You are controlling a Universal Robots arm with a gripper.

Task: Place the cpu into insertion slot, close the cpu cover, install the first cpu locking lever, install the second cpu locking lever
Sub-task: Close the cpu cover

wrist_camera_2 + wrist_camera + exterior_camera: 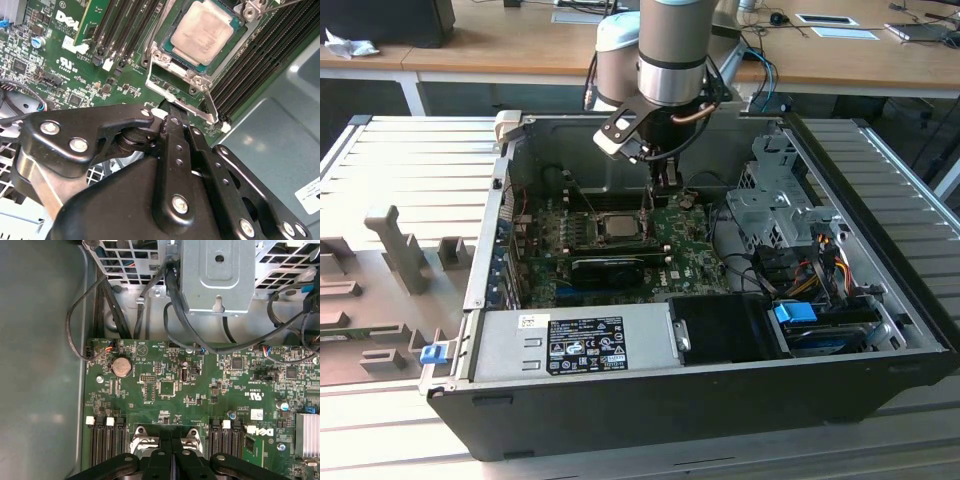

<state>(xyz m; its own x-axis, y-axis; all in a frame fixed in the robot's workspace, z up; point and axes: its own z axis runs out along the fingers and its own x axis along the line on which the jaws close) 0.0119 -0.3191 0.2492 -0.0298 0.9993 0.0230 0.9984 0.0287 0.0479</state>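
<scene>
Wooden desks point(520, 55) behind; a slatted grey surface point(390, 170) carries the open case point(670, 415), with the arm pointing straight down into it over the motherboard point(165, 370). Slot point(590, 228) sits mid-board with the cpu point(202, 30) seated flat in it, and the cover point(172, 67) apparently stands open, leaving the chip's face uncovered. End effector point(170, 111) narrow, fingers pressed together, nothing visibly held; tip at the cover's edge on the exterior view's right of the slot, thin lever point(211, 105) just beside it, contact not discernible.
</scene>
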